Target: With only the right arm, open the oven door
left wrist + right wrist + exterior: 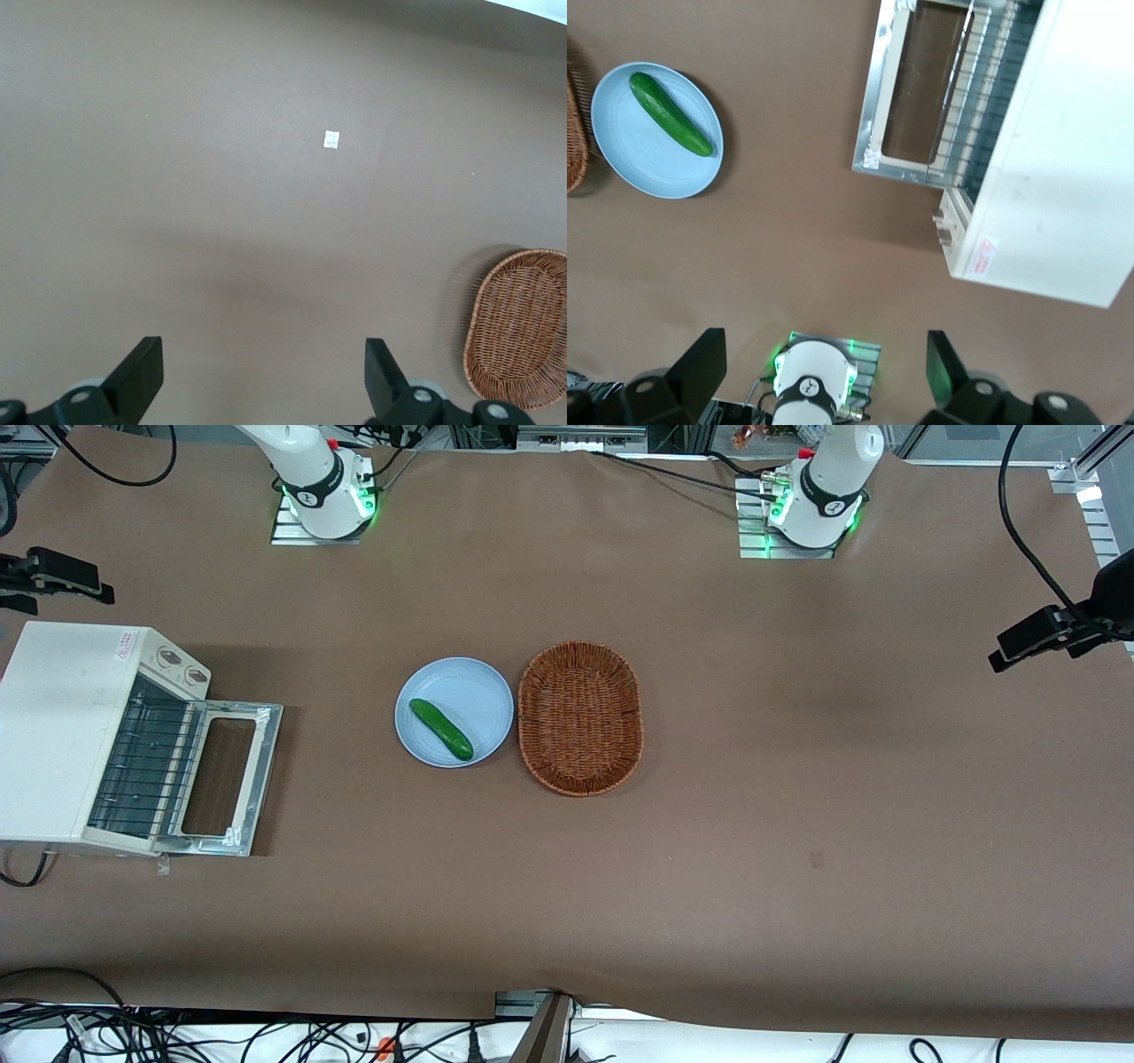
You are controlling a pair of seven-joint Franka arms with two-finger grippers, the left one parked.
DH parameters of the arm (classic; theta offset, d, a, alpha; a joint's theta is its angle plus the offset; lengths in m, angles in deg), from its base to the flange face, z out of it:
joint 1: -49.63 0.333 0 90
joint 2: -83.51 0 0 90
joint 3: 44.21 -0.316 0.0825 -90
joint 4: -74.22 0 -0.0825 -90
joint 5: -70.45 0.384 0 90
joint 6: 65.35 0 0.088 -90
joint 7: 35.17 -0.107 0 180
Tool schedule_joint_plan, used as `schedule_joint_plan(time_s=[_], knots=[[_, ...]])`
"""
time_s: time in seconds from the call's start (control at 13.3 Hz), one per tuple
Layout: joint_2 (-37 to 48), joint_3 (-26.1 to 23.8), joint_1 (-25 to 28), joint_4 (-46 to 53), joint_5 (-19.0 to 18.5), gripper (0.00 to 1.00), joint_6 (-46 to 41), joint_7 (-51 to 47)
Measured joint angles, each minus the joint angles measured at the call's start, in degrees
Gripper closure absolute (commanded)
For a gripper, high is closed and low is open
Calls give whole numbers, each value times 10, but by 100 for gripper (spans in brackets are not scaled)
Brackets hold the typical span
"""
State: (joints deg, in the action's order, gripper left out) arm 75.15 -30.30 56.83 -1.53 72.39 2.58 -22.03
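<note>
The cream-white toaster oven (62,726) stands at the working arm's end of the table. Its oven door (232,777) hangs fully down and lies flat on the table in front of the oven, with the shiny metal frame facing up. The wire rack (142,766) inside is exposed. The door also shows in the right wrist view (917,93). Both arms' bases show in the front view. My gripper (822,365) is high above the table, well clear of the oven, open and empty, its fingers (700,363) wide apart.
A light blue plate (478,691) holding a green cucumber (440,729) sits mid-table, with a brown wicker basket (580,717) beside it toward the parked arm. The oven's two-dial panel (182,669) faces the table's middle. Black grippers hang over the table's ends.
</note>
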Motion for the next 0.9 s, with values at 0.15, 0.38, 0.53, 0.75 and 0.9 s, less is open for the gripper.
schedule_joint_plan(time_s=[0.15,0.38,0.53,0.75,0.9], knots=[[1,-1,2,0,-2,0,-6,-13],[1,0,1,13,-2,0,11,-17],[-1,0,1,28,-2,0,16,-22],[-3,-1,2,32,-3,0,34,-23],[-4,-1,3,32,-3,0,44,-23]])
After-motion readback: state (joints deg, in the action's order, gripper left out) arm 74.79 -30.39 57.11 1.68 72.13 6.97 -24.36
